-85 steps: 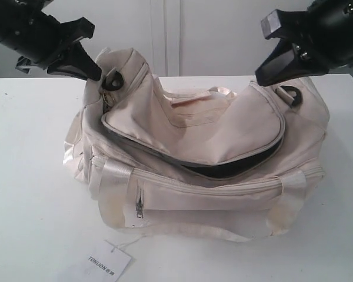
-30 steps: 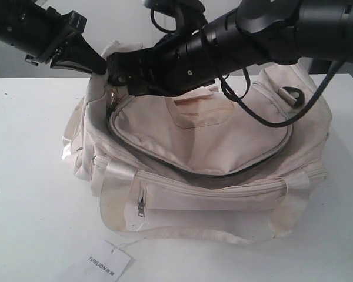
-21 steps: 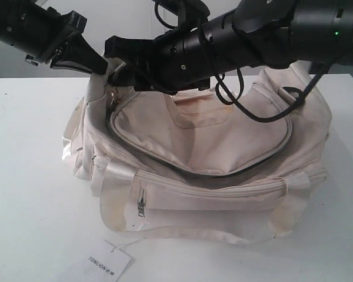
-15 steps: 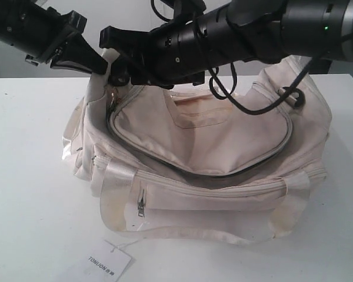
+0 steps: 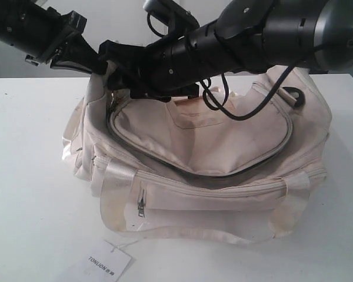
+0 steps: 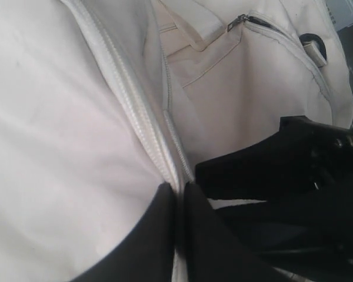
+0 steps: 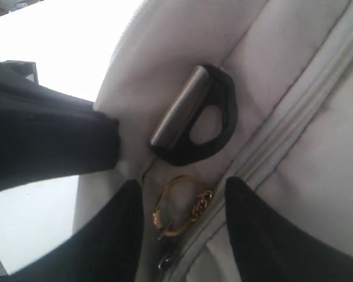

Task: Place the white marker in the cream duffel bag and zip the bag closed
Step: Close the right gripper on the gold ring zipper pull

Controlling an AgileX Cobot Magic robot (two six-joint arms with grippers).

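The cream duffel bag [image 5: 223,141] lies on the white table with its main zip gaping along the front. My left gripper [image 5: 99,64] is shut on the bag's left end, pinching fabric beside the zip tape [image 6: 135,123]; its fingers [image 6: 159,235] are pressed together. My right arm reaches across the bag to that same end. The right gripper [image 7: 183,187] stands open with its jaws on either side of the gold ring zipper pull [image 7: 182,205], just below a black end ring [image 7: 215,126]. The white marker is out of view.
A white paper tag printed TONLION [image 5: 109,262] lies on the table [image 5: 29,176] in front of the bag. The front zip pocket [image 5: 140,202] is closed. A second black end ring [image 5: 294,97] sits at the bag's right end.
The right arm has swung from the bag's right side across to its left end, then crept further left over the zipper pull. The left gripper has stayed clamped on the bag's end.
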